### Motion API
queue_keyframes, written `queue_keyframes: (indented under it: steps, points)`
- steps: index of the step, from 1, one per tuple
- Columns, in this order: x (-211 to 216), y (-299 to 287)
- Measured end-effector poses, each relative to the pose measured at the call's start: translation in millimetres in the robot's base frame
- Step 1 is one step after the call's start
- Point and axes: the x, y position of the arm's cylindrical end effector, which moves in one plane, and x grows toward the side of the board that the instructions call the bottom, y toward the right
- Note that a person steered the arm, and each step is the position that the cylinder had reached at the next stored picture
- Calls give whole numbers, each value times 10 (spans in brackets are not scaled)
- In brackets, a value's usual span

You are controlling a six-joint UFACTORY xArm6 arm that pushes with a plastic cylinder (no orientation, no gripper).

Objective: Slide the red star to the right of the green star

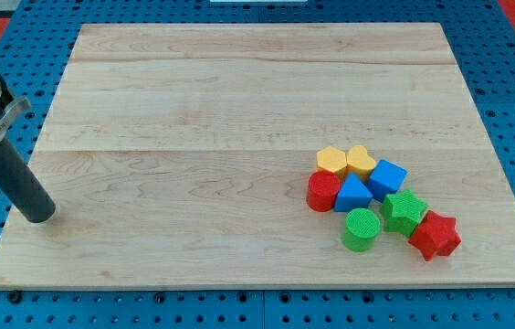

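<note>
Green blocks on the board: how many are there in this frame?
2. The green star sits at the cluster's right side, touching the red star. The green cylinder is at the cluster's bottom, left of the green star. None appears hidden.

No readable text, labels or numbers anywhere.
</note>
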Motion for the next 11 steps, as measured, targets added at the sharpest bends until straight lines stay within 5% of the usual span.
queue_keyframes:
  steps: [4,6,7,9,10,11]
  points:
    - [-1,-9]
    - [769,570]
    - [797,1058]
    - [796,3909]
    - [667,4556]
    - [465,4459]
